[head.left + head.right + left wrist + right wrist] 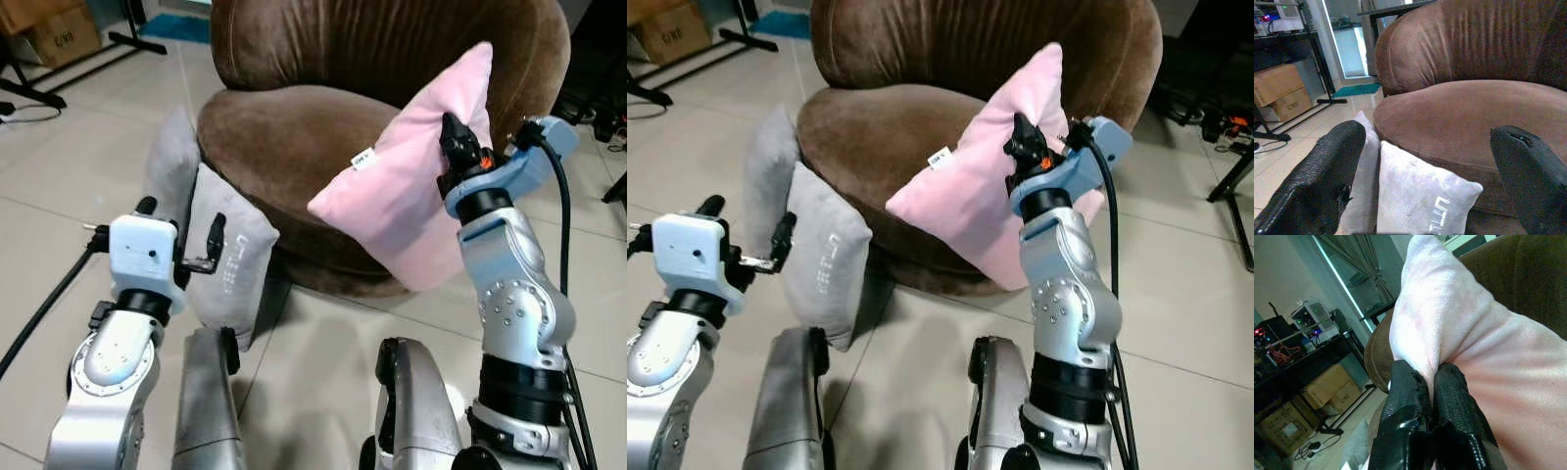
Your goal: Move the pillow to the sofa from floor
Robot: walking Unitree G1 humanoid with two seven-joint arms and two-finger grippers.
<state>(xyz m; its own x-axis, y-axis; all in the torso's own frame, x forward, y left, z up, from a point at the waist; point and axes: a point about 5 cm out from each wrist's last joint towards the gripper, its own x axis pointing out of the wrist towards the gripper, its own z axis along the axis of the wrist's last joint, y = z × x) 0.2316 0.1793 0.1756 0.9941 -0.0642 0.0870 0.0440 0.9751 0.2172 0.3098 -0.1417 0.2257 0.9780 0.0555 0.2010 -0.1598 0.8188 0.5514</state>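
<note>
Left eye view: nearest, the left gripper (181, 240) is held with fingers apart before two grey square cushions (225, 257) propped against the round brown velvet sofa (294, 127). A soft pink square pillow (402, 186) is pinched along its edge by the closed right gripper (453, 147), tilted on a corner, long diagonal rising toward the sofa's backrest, above the seat's front edge.
</note>
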